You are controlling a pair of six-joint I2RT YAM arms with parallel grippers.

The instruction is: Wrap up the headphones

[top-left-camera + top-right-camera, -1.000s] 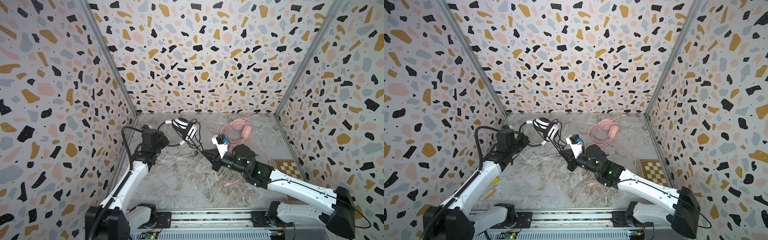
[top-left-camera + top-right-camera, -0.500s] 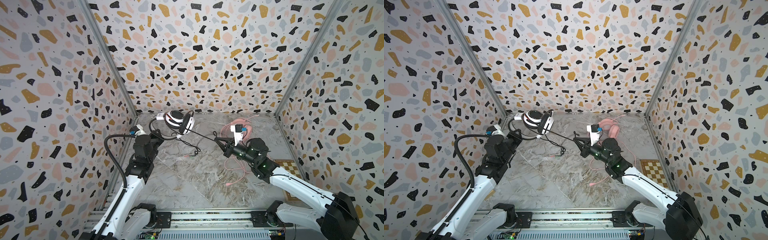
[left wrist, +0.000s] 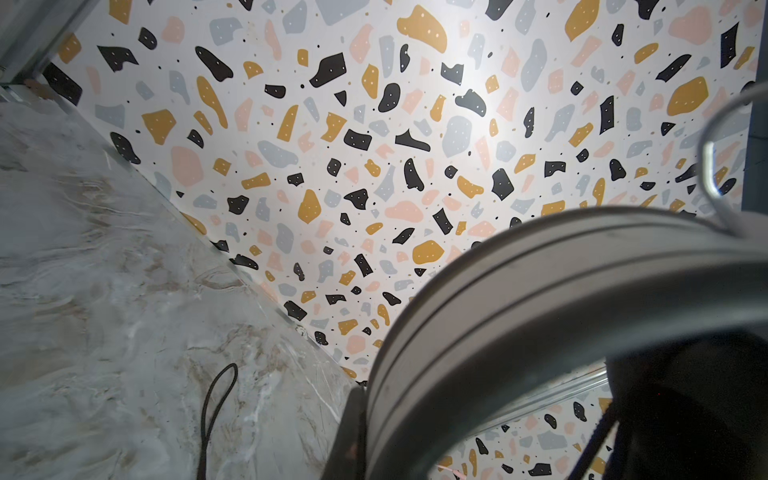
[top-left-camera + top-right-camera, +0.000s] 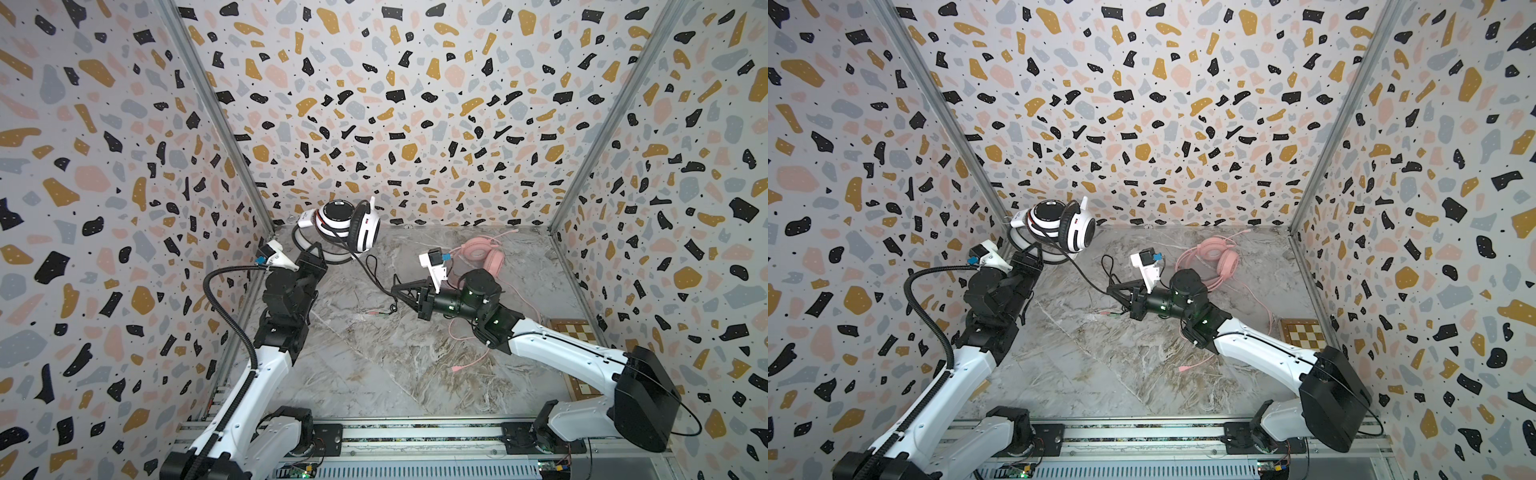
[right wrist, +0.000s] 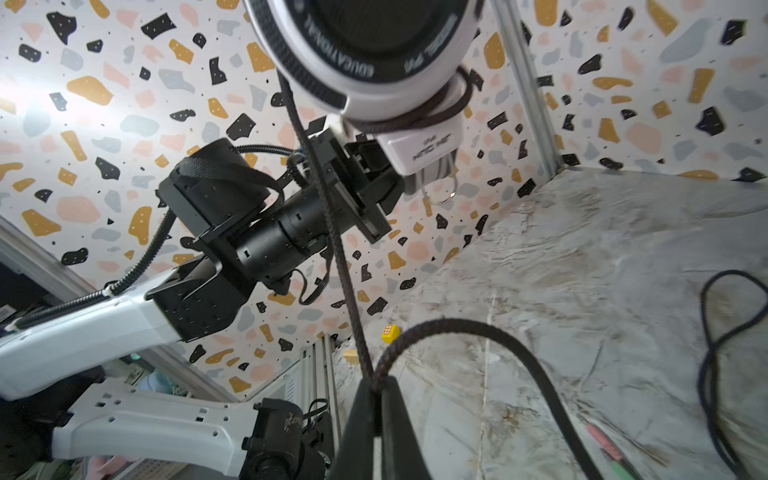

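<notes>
You had the marbled tabletop (image 4: 374, 374) bearing the pink headphones (image 4: 493, 262) at two o'clock, their pink cable (image 4: 458, 368) trailing toward five, a checkerboard (image 4: 573, 330) at three, black cable (image 3: 203, 428) slack at centre.

Left hand (image 4: 317, 254) high, tightly closed — right hand (image 4: 400, 289) lower, likewise closed, arm outstretched.

The left gripper (image 4: 1034, 254) is clamped on the band of the white headset (image 4: 1073, 232), lifted high above the table. The black cable (image 4: 1087, 281) slopes from the headset into the pinched tips of the right gripper (image 4: 1112, 290); the pink headset (image 4: 1219, 259) lies beyond that gripper's wrist.
</notes>
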